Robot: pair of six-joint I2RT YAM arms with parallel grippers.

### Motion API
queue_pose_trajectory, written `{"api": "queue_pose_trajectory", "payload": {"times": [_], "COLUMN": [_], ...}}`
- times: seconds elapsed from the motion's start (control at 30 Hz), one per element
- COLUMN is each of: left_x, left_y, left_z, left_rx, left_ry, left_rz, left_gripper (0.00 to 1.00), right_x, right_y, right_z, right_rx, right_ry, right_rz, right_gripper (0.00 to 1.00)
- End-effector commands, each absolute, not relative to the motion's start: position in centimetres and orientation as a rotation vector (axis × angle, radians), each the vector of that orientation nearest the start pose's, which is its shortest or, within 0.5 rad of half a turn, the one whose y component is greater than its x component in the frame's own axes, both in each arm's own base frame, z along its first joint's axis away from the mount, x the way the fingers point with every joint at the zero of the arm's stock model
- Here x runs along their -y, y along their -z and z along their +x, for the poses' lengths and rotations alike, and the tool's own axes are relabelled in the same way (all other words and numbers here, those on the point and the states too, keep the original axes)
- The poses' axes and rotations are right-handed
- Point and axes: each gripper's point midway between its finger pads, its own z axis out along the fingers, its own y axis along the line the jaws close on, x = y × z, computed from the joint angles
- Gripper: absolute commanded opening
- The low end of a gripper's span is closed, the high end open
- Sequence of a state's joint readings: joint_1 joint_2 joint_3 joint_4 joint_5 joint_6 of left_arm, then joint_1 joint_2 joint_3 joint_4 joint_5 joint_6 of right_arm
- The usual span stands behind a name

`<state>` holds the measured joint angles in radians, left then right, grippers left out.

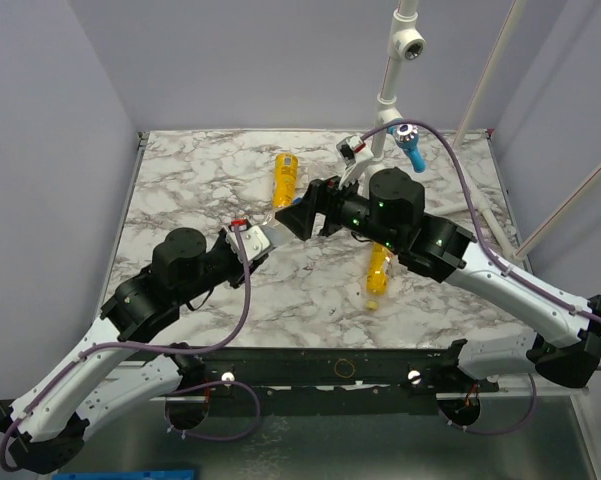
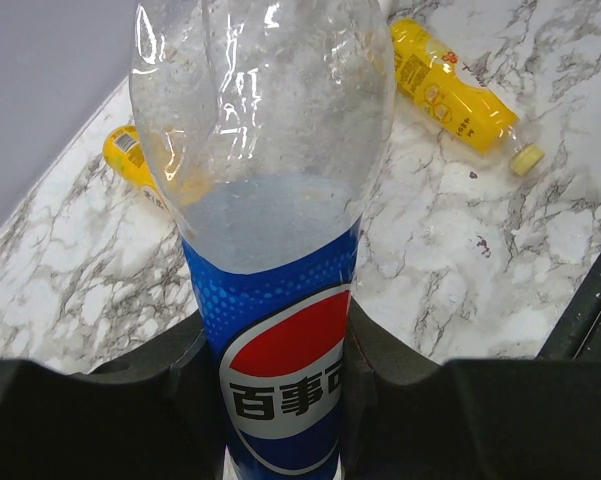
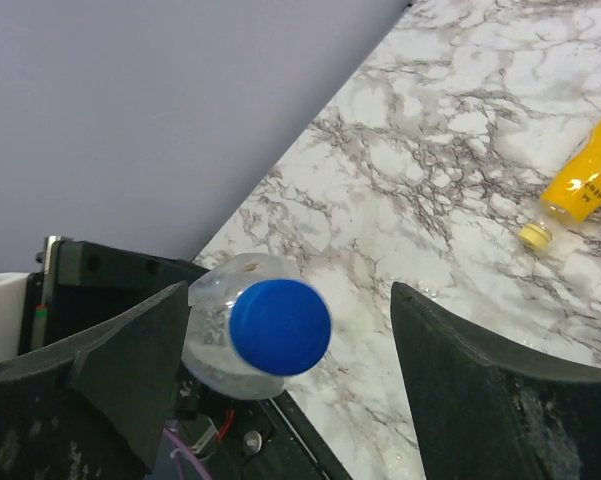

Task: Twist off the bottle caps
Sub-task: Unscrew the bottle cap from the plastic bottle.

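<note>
Across the view from above, a marble table (image 1: 180, 190) carries both arms, which meet near its middle.

**Left arm.** The left gripper (image 2: 280, 345) is pinched on the Pepsi bottle (image 2: 280, 300). Its black fingers (image 2: 192, 352) press the blue label from both sides. The clear upper body of the bottle reaches away from the wrist, toward the other arm.

**Right arm.** The right gripper (image 3: 290, 295) faces the bottle's capped end, with its jaws spread wide. The blue cap (image 3: 280, 326) sits on the neck between the two fingers (image 3: 130, 360). A visible gap is left on either side, so neither finger touches it.

**Other bottles.**
- One yellow bottle (image 1: 284, 178) lies on its side on the far half of the table, just beyond the two grippers. Its yellow cap (image 3: 533, 235) is on.
- A second yellow bottle (image 1: 378, 272) lies on its side partly under the right arm. Its own yellow cap (image 2: 526, 158) is on and points to the near edge.
- Another thing looks blue and is too small to read, or to tell whether it is a bottle at all. It is at the far right, by a white camera stand (image 1: 392, 80), well apart from the rest.
</note>
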<state>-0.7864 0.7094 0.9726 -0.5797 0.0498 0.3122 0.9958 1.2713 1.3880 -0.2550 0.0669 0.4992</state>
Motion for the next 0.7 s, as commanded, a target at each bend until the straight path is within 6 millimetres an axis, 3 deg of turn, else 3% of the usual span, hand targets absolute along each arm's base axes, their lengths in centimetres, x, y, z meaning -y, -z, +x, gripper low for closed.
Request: {"api": "queue_pose_trajectory", "payload": {"times": [0.0,0.1,0.2,0.3,0.4,0.5,0.57,0.67], "left_x": [18.6,18.5,18.8,19.3,19.8,20.7,21.4,22.2], "left_y": [-29.9,-30.2,-30.3,-30.3,-30.5,-30.7,-31.1,-31.7], "left_z": [17.7,17.9,18.3,19.0,20.0,20.5,20.4,20.5], "left_rx": [-1.501,-1.482,-1.49,-1.513,-1.541,-1.573,-1.585,-1.594], "left_ry": [0.416,0.405,0.402,0.412,0.417,0.461,0.515,0.558], "left_rz": [1.061,1.044,1.035,1.003,0.952,0.903,0.884,0.866], "left_gripper": [0.31,0.31,0.31,0.35,0.51,0.91,0.99,0.99], "right_x": [-36.5,-37.1,-37.8,-38.3,-38.3,-38.2,-38.2,-38.2], "right_y": [-40.1,-41.2,-41.7,-41.8,-41.9,-41.8,-41.6,-41.7], "right_z": [23.1,22.9,22.6,22.3,22.4,22.8,23.1,23.5], "right_rx": [-1.726,-1.702,-1.695,-1.696,-1.699,-1.7,-1.698,-1.686], "right_ry": [-1.04,-1.08,-1.119,-1.145,-1.148,-1.126,-1.108,-1.084], "right_rz": [-0.372,-0.381,-0.395,-0.408,-0.403,-0.386,-0.385,-0.391], "right_gripper": [0.81,0.66,0.42,0.25,0.22,0.13,0.07,0.02]}}
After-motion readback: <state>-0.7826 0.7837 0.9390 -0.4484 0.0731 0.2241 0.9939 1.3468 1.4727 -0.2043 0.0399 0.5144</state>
